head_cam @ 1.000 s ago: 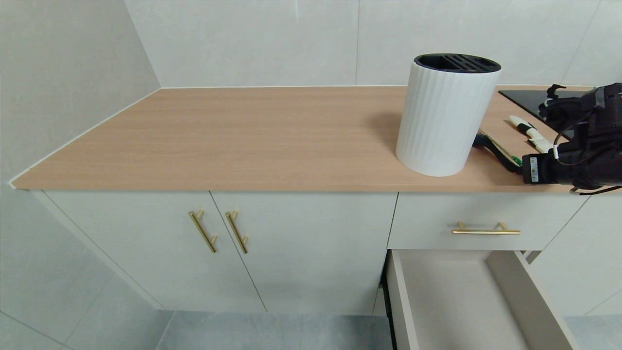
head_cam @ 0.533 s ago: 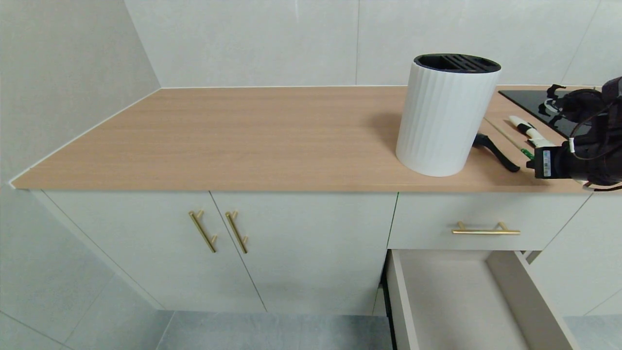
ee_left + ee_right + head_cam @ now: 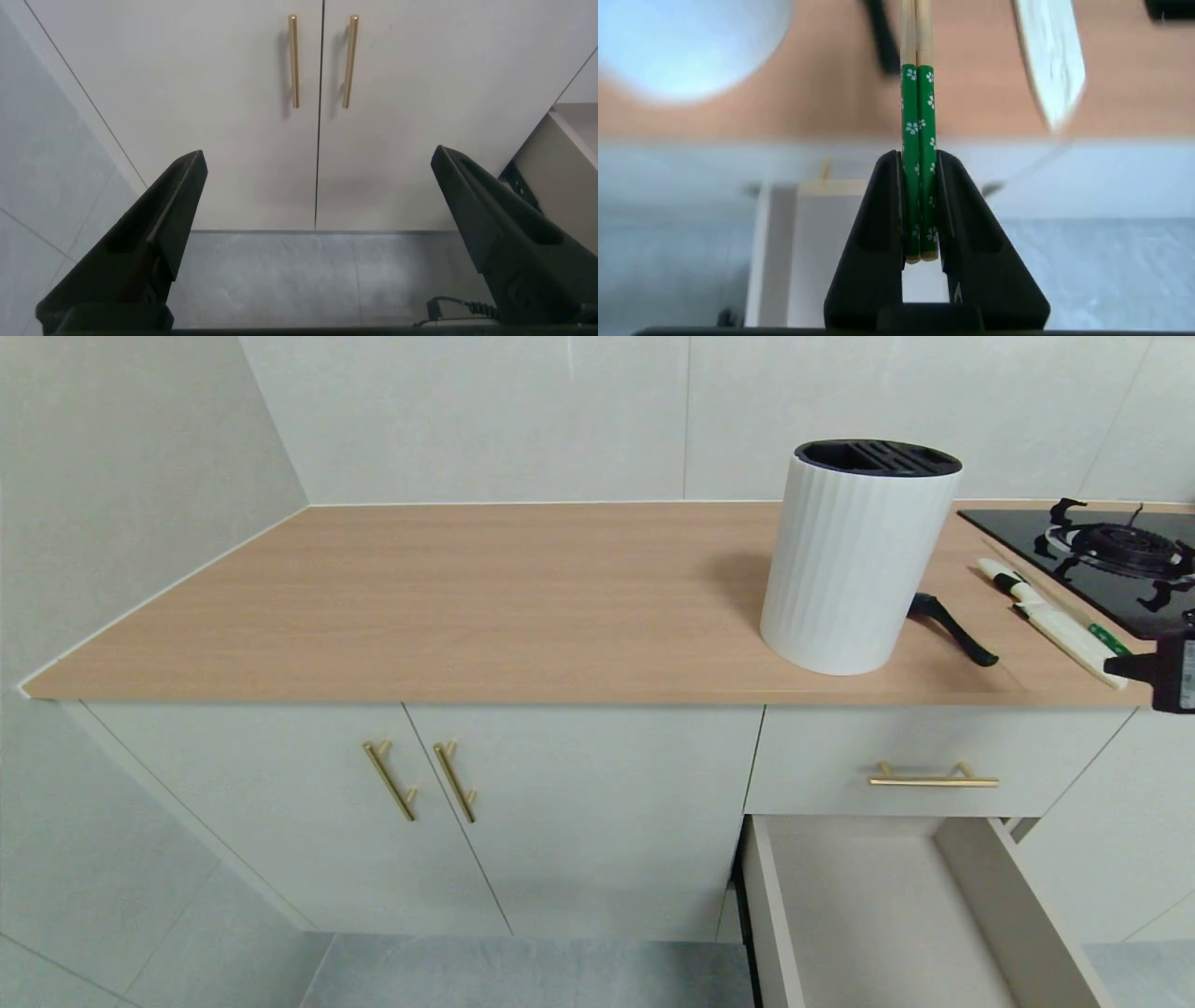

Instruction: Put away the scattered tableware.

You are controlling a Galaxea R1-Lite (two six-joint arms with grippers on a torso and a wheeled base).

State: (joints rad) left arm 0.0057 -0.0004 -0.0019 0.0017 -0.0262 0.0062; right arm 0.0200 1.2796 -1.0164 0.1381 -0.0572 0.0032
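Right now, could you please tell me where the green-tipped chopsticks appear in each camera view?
Head view: chopsticks at the right edge, beside the white knife.
Right wrist view: centre, clamped between the right gripper's fingers.
Left wrist view: faces the cabinet doors.
Shared landmark: the white holder.

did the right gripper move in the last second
Yes. The right gripper, shut on the chopsticks, has pulled toward the robot's right, away from the white knife block.

We note the white holder standing tall: left of it, passable countertop; right of it, black-handled tool and knife lying.
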